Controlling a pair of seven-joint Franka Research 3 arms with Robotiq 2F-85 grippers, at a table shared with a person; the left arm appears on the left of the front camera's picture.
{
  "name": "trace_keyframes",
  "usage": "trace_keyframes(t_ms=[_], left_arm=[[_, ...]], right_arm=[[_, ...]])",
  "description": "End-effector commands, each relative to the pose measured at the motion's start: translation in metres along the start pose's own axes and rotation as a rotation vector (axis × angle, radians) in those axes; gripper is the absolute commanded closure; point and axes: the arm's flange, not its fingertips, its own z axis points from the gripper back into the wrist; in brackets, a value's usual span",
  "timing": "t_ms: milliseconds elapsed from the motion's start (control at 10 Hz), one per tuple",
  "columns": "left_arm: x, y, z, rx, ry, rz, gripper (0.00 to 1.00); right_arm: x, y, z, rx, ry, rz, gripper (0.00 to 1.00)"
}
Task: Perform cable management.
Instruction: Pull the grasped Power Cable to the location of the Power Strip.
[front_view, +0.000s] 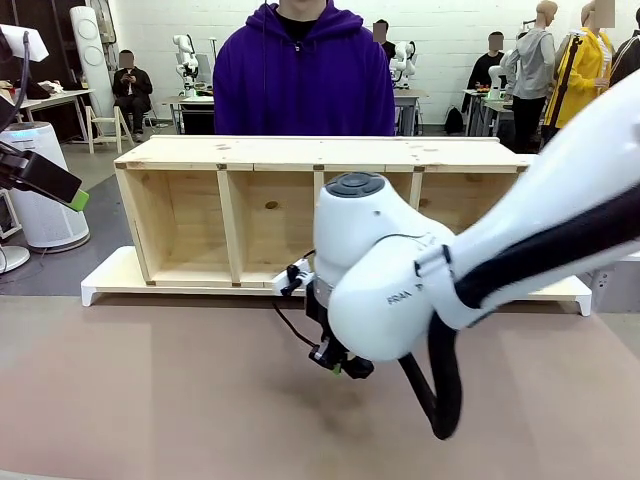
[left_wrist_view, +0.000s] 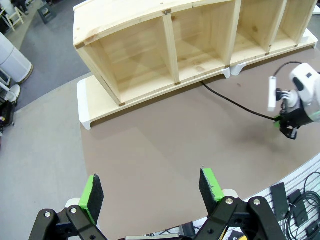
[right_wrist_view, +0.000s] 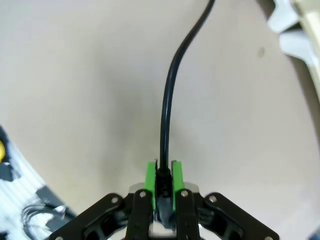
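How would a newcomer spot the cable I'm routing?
Start at the long wooden shelf lying across the far side of the table. From its base near the middle, a thin black cable runs out over the brown tabletop to the right gripper, which is shut on it. It is smooth and much thinner than the thick corrugated hose on the right arm.
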Motion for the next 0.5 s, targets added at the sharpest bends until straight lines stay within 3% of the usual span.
trace_keyframes(t_ms=[0, 400], left_arm=[[0.000, 0.000, 0.000, 0.003, -0.008, -0.001, 0.00], [0.000, 0.000, 0.000, 0.003, -0.008, -0.001, 0.00]], right_arm=[[-0.040, 0.009, 0.023, -0.042, -0.048, -0.083, 0.84], [-0.095, 0.013, 0.054, -0.133, -0.070, -0.233, 0.84]])
